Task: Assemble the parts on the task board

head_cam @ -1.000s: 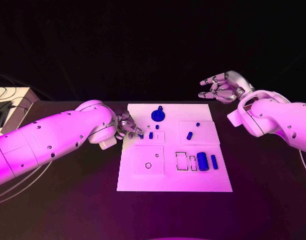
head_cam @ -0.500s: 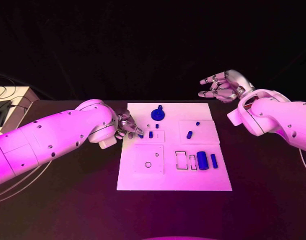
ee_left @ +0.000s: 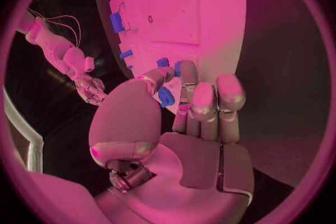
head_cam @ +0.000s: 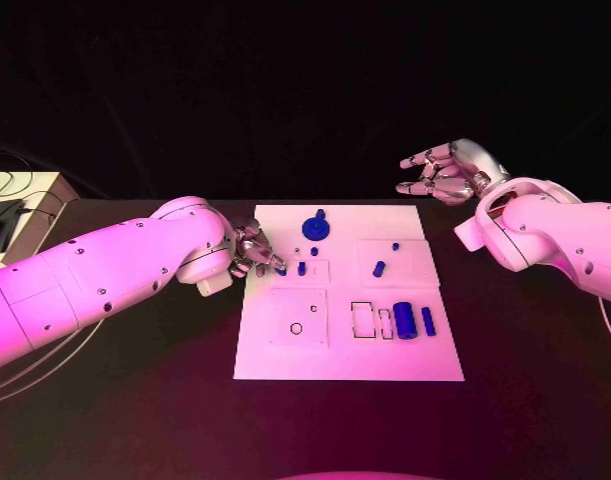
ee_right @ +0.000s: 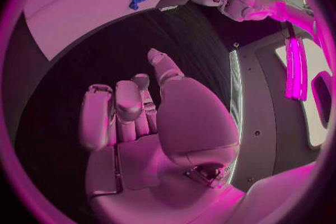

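Left hand [head_cam: 255,252] at 9 o'clock of the task board [head_cam: 348,365], fingers pinching a small blue part [ee_left: 166,97], low over the board's left edge, probably lining up for a slot. Other parts lying across the board: round piece [head_cam: 315,230] at 12 o'clock, cylinder [head_cam: 405,321] toward 4. Right hand [head_cam: 447,174] off at 1 o'clock, raised, fingers apart, holding nothing, likely kept clear

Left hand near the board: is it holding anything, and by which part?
Yes. The left hand pinches a small blue part between thumb and fingers, above the task board. Which end it grips cannot be told. The right hand holds nothing.
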Robot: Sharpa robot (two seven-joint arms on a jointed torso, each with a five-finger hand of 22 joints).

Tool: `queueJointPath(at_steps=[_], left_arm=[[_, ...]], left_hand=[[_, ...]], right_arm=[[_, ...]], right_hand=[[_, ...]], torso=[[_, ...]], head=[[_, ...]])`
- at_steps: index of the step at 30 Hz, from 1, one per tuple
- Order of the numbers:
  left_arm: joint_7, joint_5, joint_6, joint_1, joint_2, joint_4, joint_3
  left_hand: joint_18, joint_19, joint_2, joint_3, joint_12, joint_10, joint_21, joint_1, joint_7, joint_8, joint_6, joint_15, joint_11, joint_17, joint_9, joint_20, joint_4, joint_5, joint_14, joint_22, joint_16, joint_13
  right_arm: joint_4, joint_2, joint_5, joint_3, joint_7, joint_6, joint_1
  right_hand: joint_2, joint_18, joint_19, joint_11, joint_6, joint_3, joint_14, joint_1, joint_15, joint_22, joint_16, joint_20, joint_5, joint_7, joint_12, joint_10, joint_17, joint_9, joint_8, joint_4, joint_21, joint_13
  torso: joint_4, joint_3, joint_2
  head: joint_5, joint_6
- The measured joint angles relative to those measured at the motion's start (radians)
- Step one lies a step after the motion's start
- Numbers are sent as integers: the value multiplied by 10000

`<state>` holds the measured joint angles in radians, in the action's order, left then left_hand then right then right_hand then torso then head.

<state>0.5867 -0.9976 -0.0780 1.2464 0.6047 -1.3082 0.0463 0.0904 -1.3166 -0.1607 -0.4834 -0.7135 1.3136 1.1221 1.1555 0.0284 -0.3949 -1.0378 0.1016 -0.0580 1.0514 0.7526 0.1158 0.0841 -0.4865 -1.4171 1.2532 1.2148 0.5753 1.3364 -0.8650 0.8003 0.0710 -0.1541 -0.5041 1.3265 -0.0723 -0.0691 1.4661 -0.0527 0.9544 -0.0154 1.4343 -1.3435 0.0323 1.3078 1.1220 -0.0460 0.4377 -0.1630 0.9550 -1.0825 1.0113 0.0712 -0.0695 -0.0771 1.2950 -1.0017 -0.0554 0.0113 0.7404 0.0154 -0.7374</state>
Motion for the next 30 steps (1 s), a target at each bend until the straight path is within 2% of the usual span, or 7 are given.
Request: queueJointPath(at_steps=[9,19,30], left_arm=[[-35,-112,3,8,-59,80,-7],[-99,-248,17,39,-139,136,-92],[-137,-380,3,56,-174,130,-127]], left_hand=[[-1,1,0,0,0,1,0,-1,-21,4,-21,0,2,0,1,-1,0,13,0,-1,0,-1],[0,1,-1,0,0,2,0,-4,-20,-22,-20,-1,4,1,1,-1,0,26,-1,-1,0,-3],[-2,0,-63,-41,0,16,0,54,-20,-66,-20,-18,18,-8,42,-1,41,28,-17,-1,0,14]], right_arm=[[2,-1,-1,0,1,12,0],[2,4,-2,0,2,22,0],[7,-4,-2,0,2,35,0]], right_hand=[[0,-1,0,11,-13,0,0,0,0,-1,0,0,0,17,0,-16,0,0,0,0,0,0],[0,-1,0,18,0,0,0,0,0,-3,0,0,0,32,0,-29,0,0,0,0,0,1],[0,-1,0,6,2,0,0,0,0,-4,0,0,0,37,0,-39,0,0,0,0,0,3]], torso=[[-3,1,9],[-3,2,11],[3,0,3]], head=[[-2,-12],[20,-50],[20,-61]])
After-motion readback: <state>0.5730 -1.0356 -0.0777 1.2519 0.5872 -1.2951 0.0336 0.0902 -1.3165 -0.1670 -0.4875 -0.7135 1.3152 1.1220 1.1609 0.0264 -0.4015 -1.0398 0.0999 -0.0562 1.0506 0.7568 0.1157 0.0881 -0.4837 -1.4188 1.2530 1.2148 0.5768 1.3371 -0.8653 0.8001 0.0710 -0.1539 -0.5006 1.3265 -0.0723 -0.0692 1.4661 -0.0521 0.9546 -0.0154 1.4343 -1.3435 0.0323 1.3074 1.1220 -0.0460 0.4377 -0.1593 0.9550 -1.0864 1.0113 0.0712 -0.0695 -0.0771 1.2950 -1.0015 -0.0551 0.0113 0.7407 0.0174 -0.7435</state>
